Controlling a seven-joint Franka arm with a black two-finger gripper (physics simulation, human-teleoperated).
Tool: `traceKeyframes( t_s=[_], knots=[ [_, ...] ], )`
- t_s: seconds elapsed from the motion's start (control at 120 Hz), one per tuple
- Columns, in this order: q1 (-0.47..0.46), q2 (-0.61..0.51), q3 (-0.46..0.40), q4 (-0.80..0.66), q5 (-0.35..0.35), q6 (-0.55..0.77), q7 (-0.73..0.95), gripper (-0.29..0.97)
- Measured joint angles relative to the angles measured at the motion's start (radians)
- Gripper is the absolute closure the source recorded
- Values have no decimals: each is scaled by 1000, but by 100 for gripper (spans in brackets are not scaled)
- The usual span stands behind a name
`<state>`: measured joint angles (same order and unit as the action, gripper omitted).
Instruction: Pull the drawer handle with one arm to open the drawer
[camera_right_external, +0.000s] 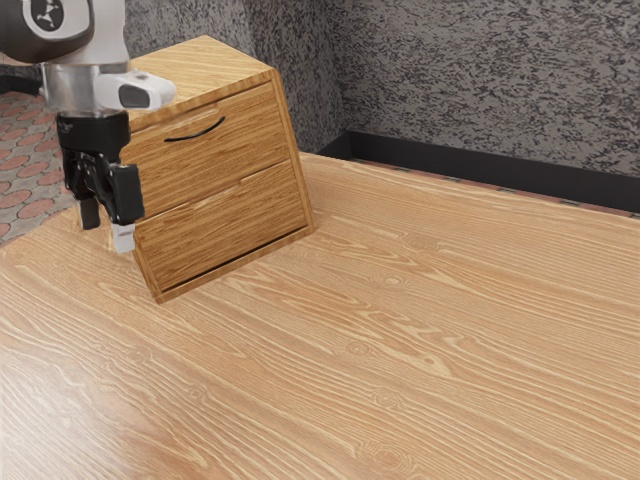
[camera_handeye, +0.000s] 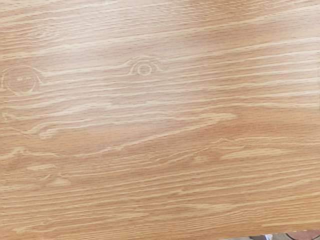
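Drawer handle (camera_right_external: 195, 130), a thin dark bow on the upper drawer (camera_right_external: 240, 150) of the cabinet (camera_right_external: 205, 65) on the table (camera_right_external: 420, 330), we judge stiff and best gripped mid-span; our fingers (camera_right_external: 123, 236) hang apart and empty, lower, beside the cabinet's front edge.

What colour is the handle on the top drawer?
The drawer handle is black, clearest in the exterior view.
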<state>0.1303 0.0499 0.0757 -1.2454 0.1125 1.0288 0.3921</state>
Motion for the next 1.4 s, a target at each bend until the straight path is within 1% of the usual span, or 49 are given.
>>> traceKeyframes(
  t_s=[0.142, 0.233, 0.383, 0.5, 0.55, 0.608, 0.692, 0.817, 0.892, 0.958, 1.092, 1.2, 1.325, 1.4],
  knots=[
    [-112, 3, 5, -2, 9, 122, 103, 0],
    [-136, 3, 11, -2, 4, 166, 145, 0],
    [-92, 11, 11, -3, -5, 215, 192, 0],
    [-69, 20, 6, -6, 34, 288, 232, 0],
    [-58, 40, 0, -3, 45, 327, 254, 0],
    [-2, 118, -35, 75, 47, 368, 294, 0],
    [66, 218, -53, 210, 20, 409, 346, 5],
    [101, 333, -55, 367, 1, 446, 414, 12],
    [116, 429, -54, 495, 0, 461, 450, 17],
    [127, 478, -46, 555, 1, 474, 481, 19],
    [147, 513, -29, 579, 49, 513, 543, 21],
    [148, 524, -28, 580, 68, 547, 588, 23],
    [143, 528, -28, 581, 76, 574, 631, 40],
    [150, 542, -28, 581, 74, 592, 652, 48]
  ],
)
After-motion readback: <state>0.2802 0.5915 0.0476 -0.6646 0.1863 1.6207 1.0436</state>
